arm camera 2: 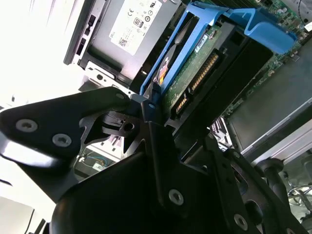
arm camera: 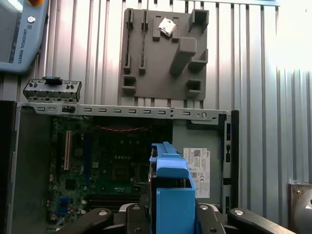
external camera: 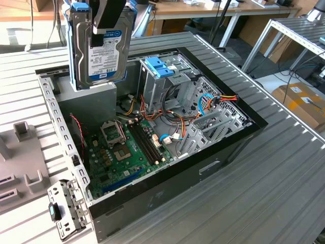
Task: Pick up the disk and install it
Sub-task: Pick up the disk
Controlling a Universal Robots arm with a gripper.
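The disk [external camera: 104, 46], a dark hard drive with a white label and bright blue rails, hangs upright in the air over the back corner of the open computer case [external camera: 254, 124], at the exterior view's left. My gripper [external camera: 109, 18] is shut on it from above, one black finger lying across its labelled face. In the second wrist view the disk [arm camera 2: 195, 73] shows its green circuit board and connector edge between the gripper's black fingers [arm camera 2: 152, 126]. In the first wrist view its blue rail [arm camera: 173, 190] sticks out over the motherboard.
Inside the case are a green motherboard [external camera: 127, 152], a grey metal box [external camera: 94, 99] right under the disk, and a metal drive cage with a paler blue tray [external camera: 161, 66]. A grey fixture plate [external camera: 20, 162] and a loose metal bracket [external camera: 66, 208] lie beside the case.
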